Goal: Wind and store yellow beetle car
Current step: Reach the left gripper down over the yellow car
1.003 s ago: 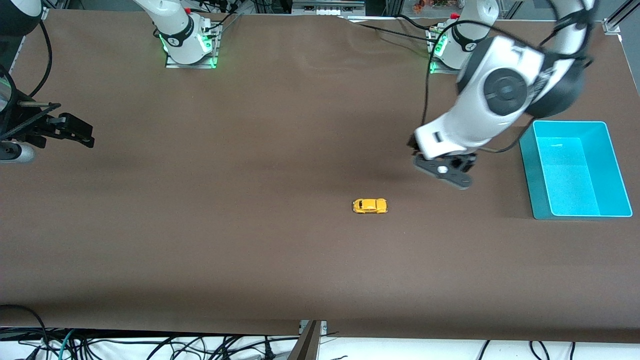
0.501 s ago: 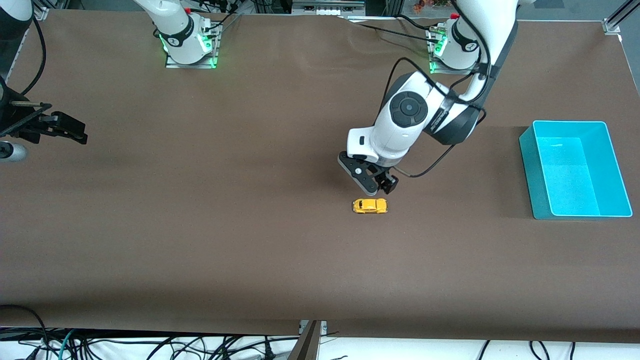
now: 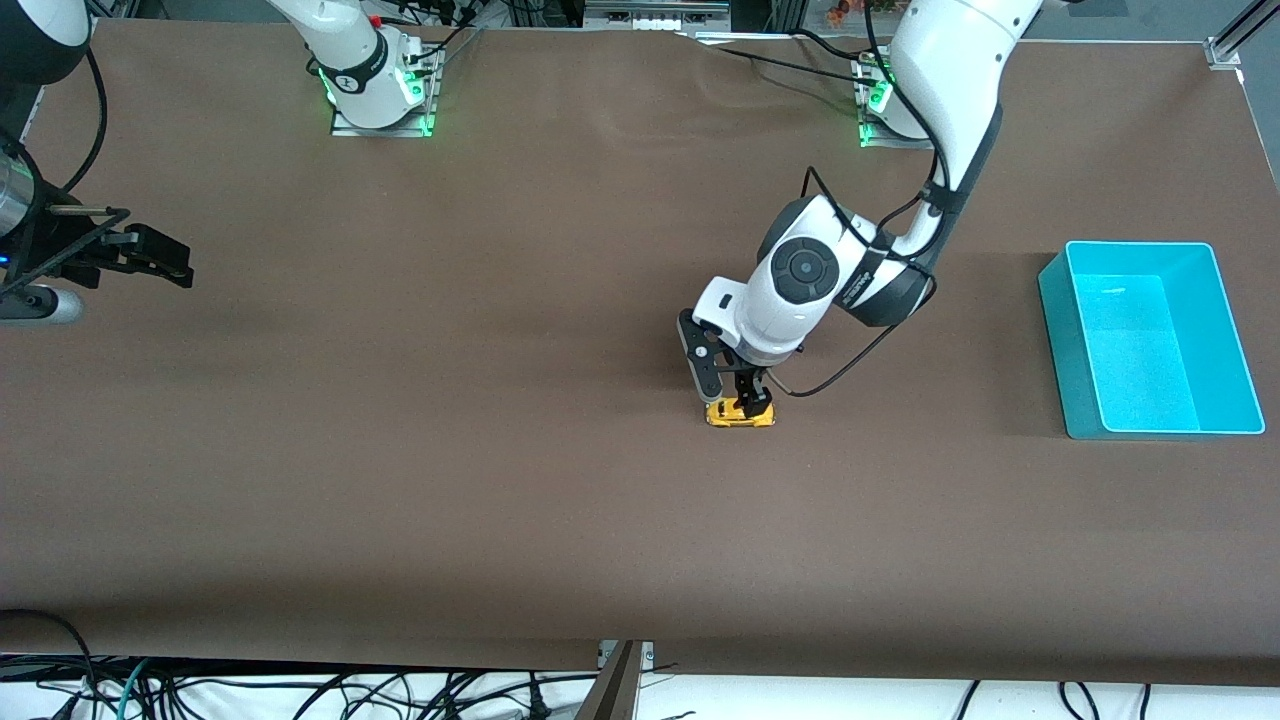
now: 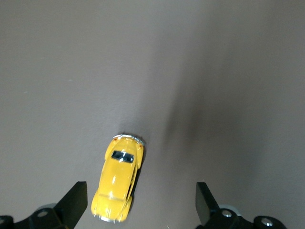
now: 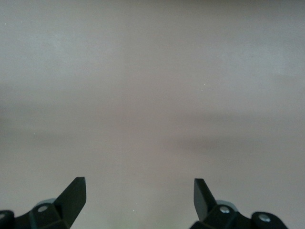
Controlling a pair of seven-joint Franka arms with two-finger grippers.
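The yellow beetle car (image 3: 741,415) stands on its wheels on the brown table, near the middle. My left gripper (image 3: 737,392) hangs low right over it, open. In the left wrist view the yellow beetle car (image 4: 117,178) lies between the two black fingertips (image 4: 76,200), close to one of them and touching neither. My left gripper (image 4: 141,202) holds nothing. My right gripper (image 3: 150,257) waits open over the table at the right arm's end. In the right wrist view my right gripper (image 5: 139,196) has only bare table under it.
A turquoise bin (image 3: 1150,338) stands open and empty at the left arm's end of the table. The arm bases (image 3: 380,90) sit along the table edge farthest from the front camera. Cables hang below the nearest edge.
The left arm has swung from beside the turquoise bin toward the table's middle and come down over the yellow car. The car has not moved. The right gripper has only shifted slightly.
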